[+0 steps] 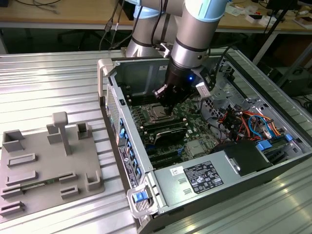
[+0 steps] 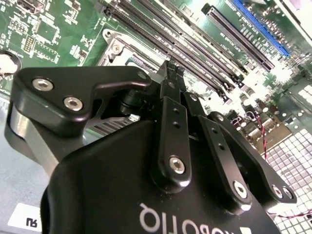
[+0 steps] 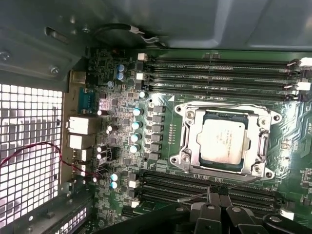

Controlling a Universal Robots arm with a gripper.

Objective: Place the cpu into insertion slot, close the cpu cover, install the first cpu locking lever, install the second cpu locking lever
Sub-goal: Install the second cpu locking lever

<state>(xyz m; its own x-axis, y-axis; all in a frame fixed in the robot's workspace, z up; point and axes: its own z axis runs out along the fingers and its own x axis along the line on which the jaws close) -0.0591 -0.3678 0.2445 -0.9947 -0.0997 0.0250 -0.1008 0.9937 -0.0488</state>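
You've got 1 cpu (image 3: 224, 141) in 1 insertion slot (image 3: 185, 127), just past the fingertips (image 3: 214, 196) in the first wrist view. Memory slots (image 3: 214, 73): 4 on the far side, more nearest the fingers, count unclear.

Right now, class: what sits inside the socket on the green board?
The silver-topped cpu lies flat in the socket, framed by the cover. The contacts beneath it are hidden.
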